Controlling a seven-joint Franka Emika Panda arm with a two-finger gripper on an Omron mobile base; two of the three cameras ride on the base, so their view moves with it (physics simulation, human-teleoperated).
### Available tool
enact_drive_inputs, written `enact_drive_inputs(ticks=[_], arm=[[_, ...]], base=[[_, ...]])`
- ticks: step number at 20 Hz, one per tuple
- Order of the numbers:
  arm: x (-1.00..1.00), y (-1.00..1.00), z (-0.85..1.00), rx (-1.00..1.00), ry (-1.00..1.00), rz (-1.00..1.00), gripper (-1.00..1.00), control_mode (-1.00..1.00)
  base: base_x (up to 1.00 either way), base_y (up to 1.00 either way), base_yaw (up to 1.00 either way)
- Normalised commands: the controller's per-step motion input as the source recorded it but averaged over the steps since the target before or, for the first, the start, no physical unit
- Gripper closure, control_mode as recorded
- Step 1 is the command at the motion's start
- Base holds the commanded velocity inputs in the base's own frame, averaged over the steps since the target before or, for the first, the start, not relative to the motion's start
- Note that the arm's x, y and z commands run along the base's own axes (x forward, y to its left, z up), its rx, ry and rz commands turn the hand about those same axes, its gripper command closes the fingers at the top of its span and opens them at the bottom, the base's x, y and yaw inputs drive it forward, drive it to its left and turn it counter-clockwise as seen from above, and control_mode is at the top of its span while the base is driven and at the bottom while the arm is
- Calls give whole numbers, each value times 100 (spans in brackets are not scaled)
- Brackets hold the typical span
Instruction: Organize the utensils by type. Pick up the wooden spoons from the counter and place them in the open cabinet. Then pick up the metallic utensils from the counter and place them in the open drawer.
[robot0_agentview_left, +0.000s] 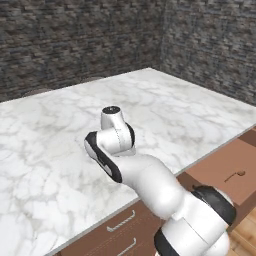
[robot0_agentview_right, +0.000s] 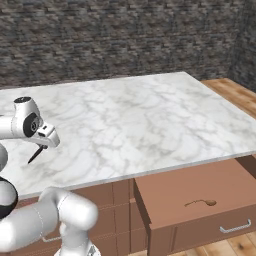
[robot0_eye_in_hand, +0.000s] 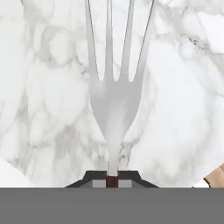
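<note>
A silver metal fork (robot0_eye_in_hand: 114, 100) stands straight out from my gripper (robot0_eye_in_hand: 112, 178), which is shut on its handle, tines pointing away over the white marble counter (robot0_eye_in_hand: 43, 87). In the right base view the fork (robot0_agentview_right: 36, 153) shows as a thin dark sliver hanging below the hand, a little above the counter's left front part. The open drawer (robot0_agentview_right: 170, 192) juts out under the counter's front edge, to the right of the hand. A small thin curved thing (robot0_agentview_right: 200, 203) lies on the drawer's bottom. The left base view has the drawer (robot0_agentview_left: 220, 167) at the right edge.
The marble counter (robot0_agentview_right: 150, 115) is wide, with a dark stone wall (robot0_agentview_right: 125, 40) behind it. Shut drawer fronts with metal handles (robot0_agentview_left: 121, 221) run below the counter edge. Wooden floor (robot0_agentview_right: 235, 92) lies past the counter's right end.
</note>
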Motion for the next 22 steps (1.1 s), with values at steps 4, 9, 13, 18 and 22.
enact_drive_inputs(ticks=[4,9,13,18,22], arm=[[-6,-77,33,0,-6,-21,100,-100],[-3,-83,19,0,-5,-20,100,-100],[-1,-89,11,0,-5,-21,100,-100],[0,-90,4,0,-1,-27,100,-100],[0,-90,3,0,0,-27,100,-100]], base=[[0,0,0],[0,0,0],[0,0,0],[0,0,0],[0,0,0]])
